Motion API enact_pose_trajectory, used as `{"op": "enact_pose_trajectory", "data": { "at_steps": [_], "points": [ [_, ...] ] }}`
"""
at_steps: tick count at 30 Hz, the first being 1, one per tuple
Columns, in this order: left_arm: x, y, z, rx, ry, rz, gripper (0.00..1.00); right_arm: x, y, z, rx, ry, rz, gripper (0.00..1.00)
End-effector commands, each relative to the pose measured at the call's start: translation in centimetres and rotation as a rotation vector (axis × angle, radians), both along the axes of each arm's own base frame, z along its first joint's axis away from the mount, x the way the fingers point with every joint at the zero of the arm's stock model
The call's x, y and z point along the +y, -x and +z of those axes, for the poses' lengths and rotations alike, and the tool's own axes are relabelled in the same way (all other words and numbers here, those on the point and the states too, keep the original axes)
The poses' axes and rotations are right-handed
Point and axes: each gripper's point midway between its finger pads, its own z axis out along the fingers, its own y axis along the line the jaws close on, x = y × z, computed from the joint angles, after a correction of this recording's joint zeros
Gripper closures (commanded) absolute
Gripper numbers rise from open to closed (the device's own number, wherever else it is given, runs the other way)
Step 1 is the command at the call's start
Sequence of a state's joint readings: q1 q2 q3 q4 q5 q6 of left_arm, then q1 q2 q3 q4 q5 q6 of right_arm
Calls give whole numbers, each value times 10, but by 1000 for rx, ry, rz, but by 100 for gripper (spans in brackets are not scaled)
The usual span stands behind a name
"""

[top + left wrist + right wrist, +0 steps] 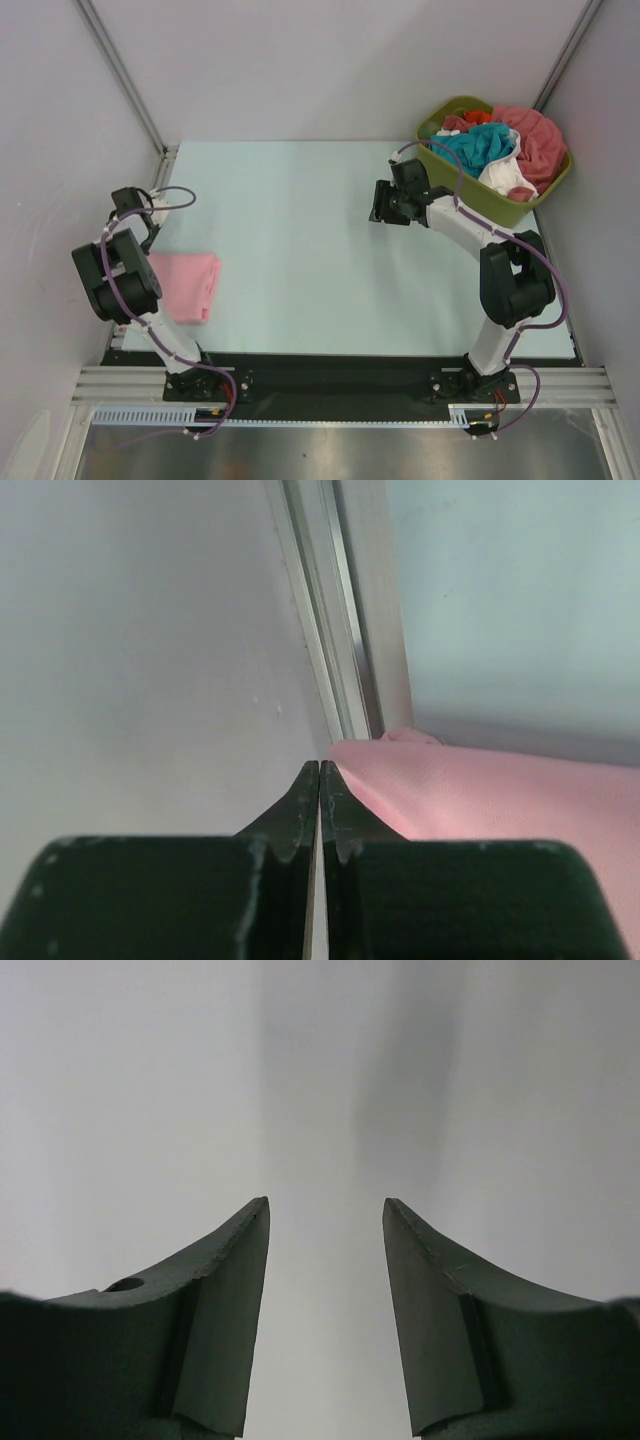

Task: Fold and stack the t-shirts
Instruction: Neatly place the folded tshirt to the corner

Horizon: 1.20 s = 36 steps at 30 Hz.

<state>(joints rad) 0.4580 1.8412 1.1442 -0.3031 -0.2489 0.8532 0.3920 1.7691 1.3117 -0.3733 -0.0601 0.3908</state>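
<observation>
Near left edge of table [320, 250], beside the aluminium rail [350, 610]: light pink t-shirt [185, 285], folded into a compact rectangle, lying flat. Reads as shirt one done and parked as base of the stack.

On left gripper [319, 775]: jaws pressed together, nothing visibly pinched. Tips just beside the pink corner; cannot tell whether touching.

On right gripper [382, 205]: jaws spread, empty, hanging over mid-table just short of the olive-green tub [480, 190].

Other t-shirts heaped in that tub at far right corner: teal shirt [475, 145], white shirt [505, 172], coral-red shirt [538, 140], all tangled.

Next step, by my read: fetch shirt two. Calls for right arm going over the rim, pinching one garment only, lifting clear without dragging neighbours, spreading flat mid-table. Calls for left arm backing off the pink corner without scuffing the fold.
</observation>
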Motion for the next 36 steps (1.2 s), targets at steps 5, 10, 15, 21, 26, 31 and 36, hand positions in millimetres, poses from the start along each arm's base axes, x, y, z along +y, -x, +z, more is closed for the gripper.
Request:
{"op": "enact_pose_trajectory", "data": {
  "at_steps": [5,10,15,21,26,31,36],
  "points": [
    [-103,-24,42,-137,156,-190,90,0,-7,30,-78,-30,-11,46],
    [-173,-2,2,5,257,-296,90,-3,-1,30,-82,-35,-16,46],
    [-202,17,-20,85,297,-336,90,-10,6,30,-84,-19,-26,46],
    [-204,22,-35,122,308,-326,90,-15,10,31,-92,-30,-43,46],
    [-211,18,-27,88,318,-313,90,-17,11,34,-101,-26,-47,46],
    [-188,-12,9,-41,233,-247,87,-23,11,39,-113,-10,-54,46],
    [-181,-38,63,-200,188,-222,70,-33,10,49,-143,3,-65,45]
  ]
}}
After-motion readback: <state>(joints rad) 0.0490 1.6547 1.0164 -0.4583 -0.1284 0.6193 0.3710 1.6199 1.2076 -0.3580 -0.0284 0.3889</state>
